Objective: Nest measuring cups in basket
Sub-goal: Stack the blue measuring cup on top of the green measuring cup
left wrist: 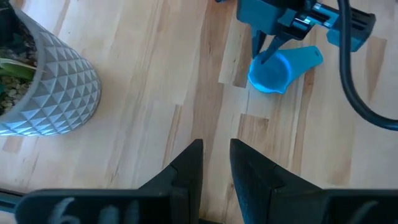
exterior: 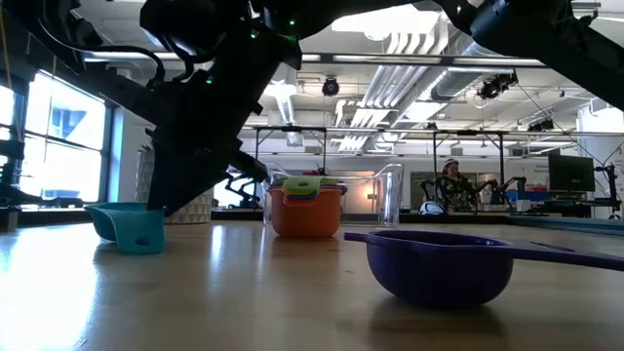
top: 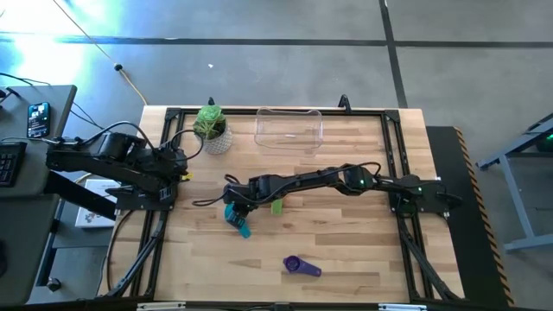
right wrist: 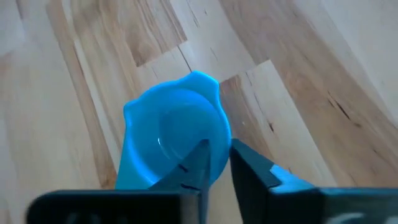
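High view: the teal measuring cup [top: 237,219] lies on the bench [top: 346,259] a little toward the left edge from the middle, handle pointing to the front edge. The right tool [top: 233,206] sits directly over its bowl. In the right wrist view the cup [right wrist: 174,140] looks bright blue, and the tool's two fingers [right wrist: 193,168] straddle the near wall of the bowl, one inside and one outside, nearly closed with only a narrow gap showing; whether they already pinch the wall I cannot tell. In the low view this cup [exterior: 129,227] rests on the wood, its opening facing up.

Just beside the right arm, near the middle of the bench, stands a stack of nested cups [top: 276,206]; the low view shows an orange cup [exterior: 305,213] at the bottom with red and green rims above it. The purple measuring cup [top: 299,267] lies alone near the front edge, well apart from the others, its handle pointing toward the right edge.

The clear basket [top: 289,128] stands at the back edge, about midway along it, and no cup is visible inside it. A white pot with a green plant [top: 212,131] stands beside it, toward the left edge.

The left tool [top: 179,164] waits near the left edge, over the frame rail; in the left wrist view its fingers [left wrist: 186,165] stand slightly apart with nothing between them.
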You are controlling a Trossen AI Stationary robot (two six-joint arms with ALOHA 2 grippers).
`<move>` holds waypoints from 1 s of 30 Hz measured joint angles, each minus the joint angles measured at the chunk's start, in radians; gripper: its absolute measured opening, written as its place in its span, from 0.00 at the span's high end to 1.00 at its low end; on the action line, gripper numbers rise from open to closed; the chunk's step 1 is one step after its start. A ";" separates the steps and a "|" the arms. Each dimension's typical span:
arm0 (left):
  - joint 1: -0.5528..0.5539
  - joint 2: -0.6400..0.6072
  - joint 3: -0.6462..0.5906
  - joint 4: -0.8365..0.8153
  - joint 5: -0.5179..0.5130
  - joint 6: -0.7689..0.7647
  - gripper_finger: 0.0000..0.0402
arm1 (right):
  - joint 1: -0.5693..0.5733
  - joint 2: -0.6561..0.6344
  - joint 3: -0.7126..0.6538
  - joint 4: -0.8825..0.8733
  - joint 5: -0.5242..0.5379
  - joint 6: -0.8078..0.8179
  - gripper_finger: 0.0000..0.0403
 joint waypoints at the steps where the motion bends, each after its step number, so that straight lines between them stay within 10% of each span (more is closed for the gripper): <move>1: 0.000 0.000 0.000 0.000 -0.004 0.000 0.83 | 0.000 0.000 0.000 -0.001 0.000 0.003 0.91; 30: 0.000 0.000 0.000 0.002 -0.047 0.000 0.83 | 0.006 -0.205 0.006 -0.173 0.102 0.401 1.00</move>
